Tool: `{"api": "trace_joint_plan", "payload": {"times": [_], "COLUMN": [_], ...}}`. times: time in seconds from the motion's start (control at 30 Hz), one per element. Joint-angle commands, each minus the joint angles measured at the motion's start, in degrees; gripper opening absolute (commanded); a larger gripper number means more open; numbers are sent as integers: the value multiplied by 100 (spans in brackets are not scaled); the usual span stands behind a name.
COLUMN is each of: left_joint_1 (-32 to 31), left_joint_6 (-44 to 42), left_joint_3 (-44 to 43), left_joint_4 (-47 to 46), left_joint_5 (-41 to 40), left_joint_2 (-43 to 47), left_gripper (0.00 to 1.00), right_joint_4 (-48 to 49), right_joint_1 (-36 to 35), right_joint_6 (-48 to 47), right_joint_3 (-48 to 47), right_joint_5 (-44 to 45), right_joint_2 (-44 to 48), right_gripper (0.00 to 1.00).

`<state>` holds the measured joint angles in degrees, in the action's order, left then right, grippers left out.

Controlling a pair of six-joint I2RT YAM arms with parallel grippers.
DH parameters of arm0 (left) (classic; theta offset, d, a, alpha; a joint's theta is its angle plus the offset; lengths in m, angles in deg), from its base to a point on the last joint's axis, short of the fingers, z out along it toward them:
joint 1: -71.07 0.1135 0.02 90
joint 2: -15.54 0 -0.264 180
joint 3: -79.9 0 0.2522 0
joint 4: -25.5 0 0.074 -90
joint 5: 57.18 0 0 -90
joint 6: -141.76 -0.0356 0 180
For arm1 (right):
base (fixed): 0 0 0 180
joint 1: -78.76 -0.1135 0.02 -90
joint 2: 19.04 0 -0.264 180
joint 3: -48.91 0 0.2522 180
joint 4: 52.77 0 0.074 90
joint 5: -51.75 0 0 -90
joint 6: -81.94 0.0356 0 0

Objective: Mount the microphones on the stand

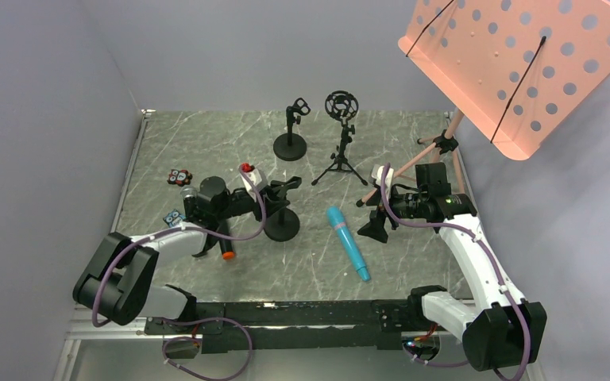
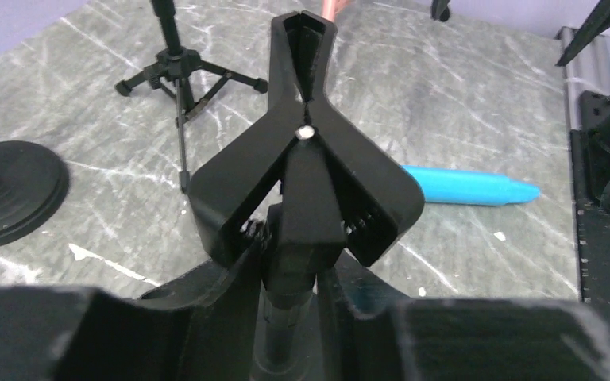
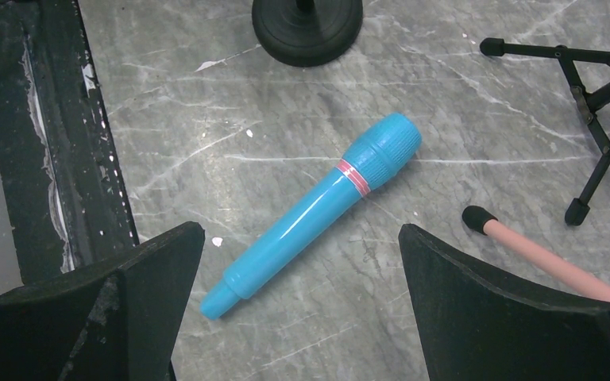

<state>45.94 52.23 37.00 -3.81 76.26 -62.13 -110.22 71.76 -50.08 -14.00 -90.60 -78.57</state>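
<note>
Grey veined marble is covering the table (image 1: 206,143), with plain grey walls closing it in. At the left, the black microphone with the orange end cap (image 1: 227,253) is lying partly under the left arm, untouched. Just beside it, the left gripper (image 1: 276,191) is reaching around the spring clip (image 2: 306,182) of the near round-base stand (image 1: 282,228). Its jaws are standing slightly open, one on each side of the clip's neck, and gripping nothing, though the blurred wrist view is leaving it unclear whether a pad is brushing the clip. Further right, the turquoise microphone (image 3: 318,210) is lying flat on the marble between the stand's base and the right arm, apart from both. It is looking like a light, rigid plastic stick with a glossy, probably slippery barrel. The sensible hold is therefore across the smooth barrel near its middle, below the pink ring, leaving the handle end free to slide into a clip. The right gripper (image 3: 302,230) is hovering above and to the right of it, fingers (image 3: 151,270) spread far wider than the barrel, released and touching nothing.
</note>
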Motion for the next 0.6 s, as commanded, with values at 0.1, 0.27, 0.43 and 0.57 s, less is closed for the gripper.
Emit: {"api": "trace_joint_plan", "payload": {"times": [0.1, 0.27, 0.43, 0.57], "left_joint_1": [-16, -13, -14, -11], "left_joint_6": [361, 360, 481, 727], "left_joint_3": [516, 772, 905, 593], "left_joint_4": [-818, -42, 1343, 3157], "left_joint_5": [-744, -1354, -2210, -3386], "left_joint_2": [430, 1262, 2454, 3547], "left_gripper": [58, 89, 98, 99], "right_joint_4": [70, 70, 86, 120], "right_joint_1": [-38, -39, -48, -47], "right_joint_6": [-191, -201, -201, -185], "right_joint_3": [-145, -139, -122, -96], "right_joint_5": [-82, -64, -47, -33], "right_joint_2": [4, -14, -15, -31], "right_gripper": [100, 100, 100, 100]}}
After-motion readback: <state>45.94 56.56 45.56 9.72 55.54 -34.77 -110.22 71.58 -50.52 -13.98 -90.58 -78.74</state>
